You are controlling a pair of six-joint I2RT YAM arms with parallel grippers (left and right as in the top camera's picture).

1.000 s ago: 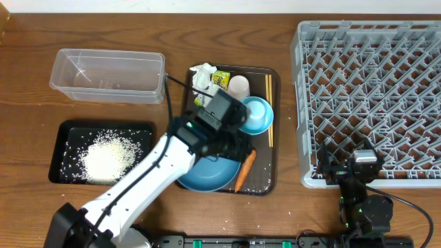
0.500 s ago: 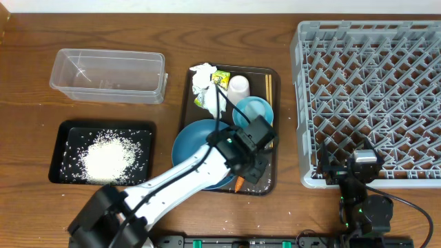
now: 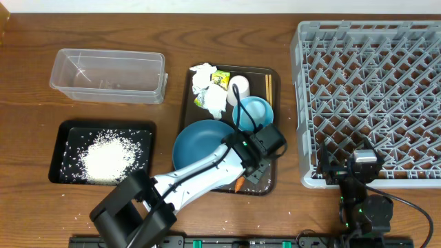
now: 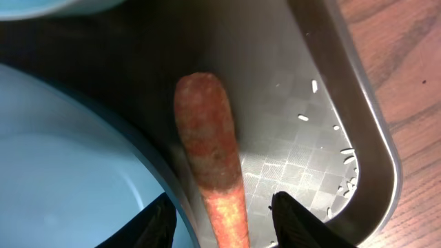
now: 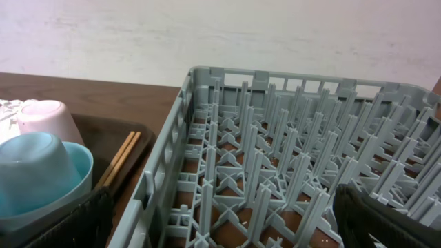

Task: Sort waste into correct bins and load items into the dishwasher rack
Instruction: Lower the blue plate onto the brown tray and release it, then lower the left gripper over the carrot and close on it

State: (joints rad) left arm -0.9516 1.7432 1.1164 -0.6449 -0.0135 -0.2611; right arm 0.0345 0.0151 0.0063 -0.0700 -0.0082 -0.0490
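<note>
— Starting at the left, what is waiting?
— Rice is lying in the black tray [image 3: 145, 165], and the clear container [image 3: 109, 76] is sitting behind it.
— And the step in hand?
— Waste sorting, I'd judge. The left gripper [image 4: 224, 219] is straddling the carrot [image 4: 210, 148] on the serving tray [image 4: 275, 158], jaws apart, not gripping. Closing and lifting is coming next.
— Further right?
— The right gripper [image 5: 227, 231] is idling wide open by the dishwasher rack [image 3: 368, 89].
— Surroundings?
— A brown wooden table [image 3: 27, 138], with a pale wall [image 5: 207, 34] behind.
</note>
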